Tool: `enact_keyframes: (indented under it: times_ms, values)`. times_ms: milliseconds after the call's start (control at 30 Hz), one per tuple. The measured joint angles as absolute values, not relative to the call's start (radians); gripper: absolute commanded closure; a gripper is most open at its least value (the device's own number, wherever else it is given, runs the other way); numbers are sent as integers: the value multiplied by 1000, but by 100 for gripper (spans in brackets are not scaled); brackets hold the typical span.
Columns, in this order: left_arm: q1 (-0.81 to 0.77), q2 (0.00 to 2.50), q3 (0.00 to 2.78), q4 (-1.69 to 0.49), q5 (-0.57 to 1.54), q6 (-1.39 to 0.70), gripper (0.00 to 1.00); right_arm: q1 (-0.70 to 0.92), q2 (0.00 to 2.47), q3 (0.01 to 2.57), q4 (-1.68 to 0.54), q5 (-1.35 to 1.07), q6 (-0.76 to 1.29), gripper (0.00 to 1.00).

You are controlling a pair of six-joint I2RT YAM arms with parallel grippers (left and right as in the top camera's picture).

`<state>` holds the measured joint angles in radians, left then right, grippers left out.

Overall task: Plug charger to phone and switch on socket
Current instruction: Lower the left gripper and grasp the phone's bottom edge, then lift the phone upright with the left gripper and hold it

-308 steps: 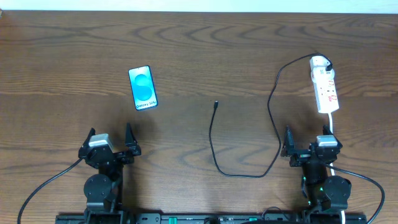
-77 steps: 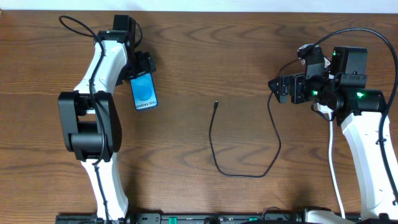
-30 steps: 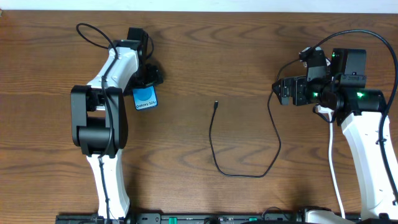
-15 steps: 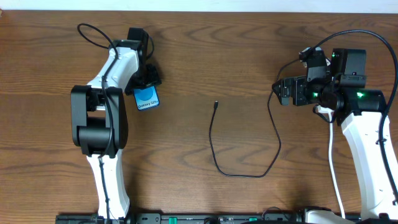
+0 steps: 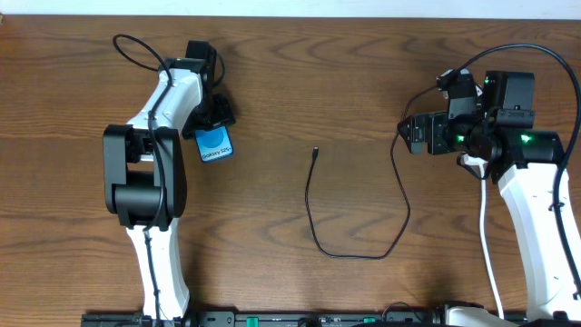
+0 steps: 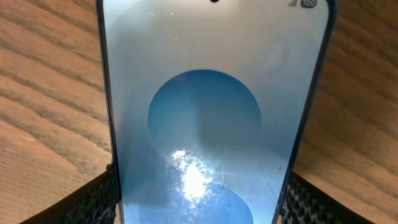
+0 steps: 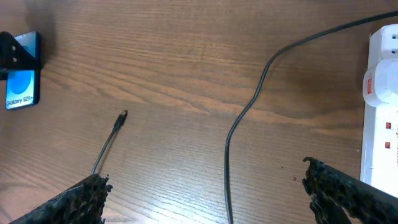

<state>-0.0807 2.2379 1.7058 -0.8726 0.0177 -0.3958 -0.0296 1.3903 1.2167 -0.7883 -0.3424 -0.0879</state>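
Left gripper (image 5: 213,116): clamped on the phone (image 6: 205,93), folks. Its textured pads (image 6: 93,202) press against both long edges, and the blue screen fills the wrist view.
Phone position: the middle sits between the left fingers, while the lower end, with the small Galaxy text, pokes out past the gripper over the wooden table (image 5: 290,54). Whether that end touches the wood, I cannot tell.
Right gripper (image 7: 205,171): wide open, fingers spread far apart, nothing between them but bare table and a run of black cable.
Charger (image 5: 309,209): it lies loose on the table. Its small plug tip (image 7: 123,117) sits ahead of the right gripper, toward the left-hand finger, and touches neither finger.
Cable run: from the tip it loops round and passes straight up between the open right fingers.
Socket (image 7: 382,93): a white strip just outside the right gripper's right-hand finger, red marks showing along its edge.
Distance check: phone and plug tip are well apart.
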Motion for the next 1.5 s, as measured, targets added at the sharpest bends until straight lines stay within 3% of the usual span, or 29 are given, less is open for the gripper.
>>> enact_keyframes:
  times_ms: [433, 1067, 1500]
  values:
    - [-81, 2073, 1705, -902, 34, -397, 28, -30, 1390, 1217, -789, -342, -88, 1]
    - [-81, 2051, 1705, -976, 297, -525, 28, -30, 1390, 1217, -789, -340, -88, 1]
    - [-81, 2051, 1705, -985, 589, -685, 29, -30, 1390, 1217, -789, -340, -88, 1]
